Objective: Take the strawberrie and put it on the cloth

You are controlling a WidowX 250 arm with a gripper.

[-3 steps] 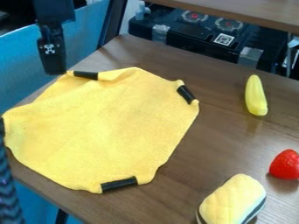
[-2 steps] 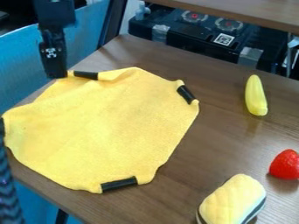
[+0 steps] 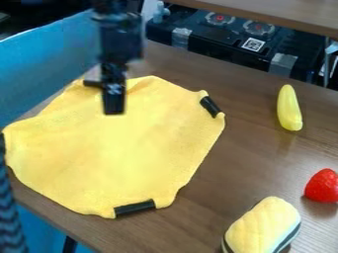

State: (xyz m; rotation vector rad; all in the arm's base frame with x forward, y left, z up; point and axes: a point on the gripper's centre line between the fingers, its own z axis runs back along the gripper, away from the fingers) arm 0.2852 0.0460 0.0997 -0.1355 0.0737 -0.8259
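Note:
My gripper (image 3: 113,107) hangs over the upper part of the yellow cloth (image 3: 119,153), near the cloth's top left edge. The cloth lies spread on the wooden table at the left and centre, with black strips along its edges. At the right edge of the view, a red strawberry (image 3: 322,186) rests on the bare wood, well apart from both the cloth and the gripper.
A yellow banana-like toy (image 3: 289,107) lies on the table at the upper right. Below and left of the strawberry sits a pale yellow padded object (image 3: 263,227) with a dark-striped side. The table's left edge runs beside the cloth.
The gripper has moved right and down in the view, from beside the cloth's top left corner to over the cloth. The cloth, strawberry and other objects stayed put.

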